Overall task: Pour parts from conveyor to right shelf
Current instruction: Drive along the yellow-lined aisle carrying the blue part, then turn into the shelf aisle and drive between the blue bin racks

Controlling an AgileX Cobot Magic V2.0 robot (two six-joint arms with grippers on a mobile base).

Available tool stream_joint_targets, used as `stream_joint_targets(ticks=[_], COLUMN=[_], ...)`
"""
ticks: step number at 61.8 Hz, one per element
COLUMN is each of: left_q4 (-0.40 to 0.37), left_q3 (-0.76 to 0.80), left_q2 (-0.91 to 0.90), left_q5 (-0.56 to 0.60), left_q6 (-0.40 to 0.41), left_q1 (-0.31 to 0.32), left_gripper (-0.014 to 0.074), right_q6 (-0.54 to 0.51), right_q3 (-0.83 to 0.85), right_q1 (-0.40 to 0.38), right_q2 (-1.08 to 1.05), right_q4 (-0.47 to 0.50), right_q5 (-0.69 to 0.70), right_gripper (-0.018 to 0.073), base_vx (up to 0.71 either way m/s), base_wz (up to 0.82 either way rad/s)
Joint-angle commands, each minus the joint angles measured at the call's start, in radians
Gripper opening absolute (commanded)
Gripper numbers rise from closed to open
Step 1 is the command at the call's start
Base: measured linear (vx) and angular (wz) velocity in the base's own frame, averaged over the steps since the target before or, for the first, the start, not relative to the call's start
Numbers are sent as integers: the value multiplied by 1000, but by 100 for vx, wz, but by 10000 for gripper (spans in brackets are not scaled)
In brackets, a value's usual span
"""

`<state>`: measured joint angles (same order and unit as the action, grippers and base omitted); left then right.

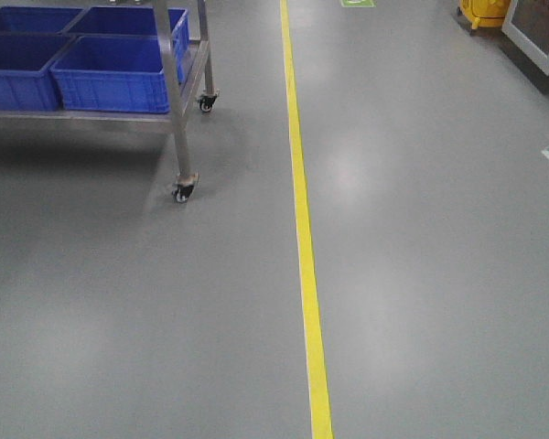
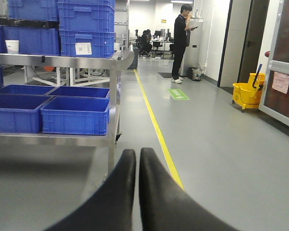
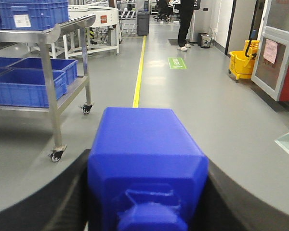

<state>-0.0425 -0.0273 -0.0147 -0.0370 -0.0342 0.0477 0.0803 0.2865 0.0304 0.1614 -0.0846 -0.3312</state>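
My right gripper [image 3: 147, 162] is shut on the bright-blue block [image 3: 144, 144], which fills the lower middle of the right wrist view with its knobbed face toward the camera. The black fingers [image 3: 72, 192] press on both of its sides. The left gripper [image 2: 137, 155] is shut with nothing between its black fingers. The conveyor is out of view. A steel-framed rack on casters [image 1: 178, 110] [image 2: 113, 101] [image 3: 47, 82] stands ahead to the left and holds big blue bins [image 1: 110, 73] [image 2: 74, 115] [image 3: 26, 86]; I cannot tell whether it is the right shelf.
A yellow floor line [image 1: 302, 229] runs ahead along the grey corridor. At the far right stand a yellow mop bucket [image 2: 245, 94] [image 3: 241, 62] and a door [image 3: 274, 48]. A person in black [image 2: 180, 38] stands far down the aisle by a green floor sign [image 2: 179, 94].
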Motion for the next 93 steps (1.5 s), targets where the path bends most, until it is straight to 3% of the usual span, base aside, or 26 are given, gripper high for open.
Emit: stream_joint_targets(ticks=[1, 59, 93], left_q4=[-3, -3, -3], left_q3=[-31, -31, -31], left_q2=[-11, -11, -11], left_q5=[77, 77, 77], left_q6=[9, 9, 9], left_q1=[8, 8, 8], left_gripper=[-6, -6, -6], right_q6=[-8, -8, -8], right_q3=[28, 28, 28], right_q1=[-5, -5, -5], right_q2=[11, 11, 11], right_q4=[-7, -7, -8], right_q5=[85, 83, 81], right_gripper=[-9, -9, -9], base_vx=[79, 67, 42], base_wz=[-4, 16, 88])
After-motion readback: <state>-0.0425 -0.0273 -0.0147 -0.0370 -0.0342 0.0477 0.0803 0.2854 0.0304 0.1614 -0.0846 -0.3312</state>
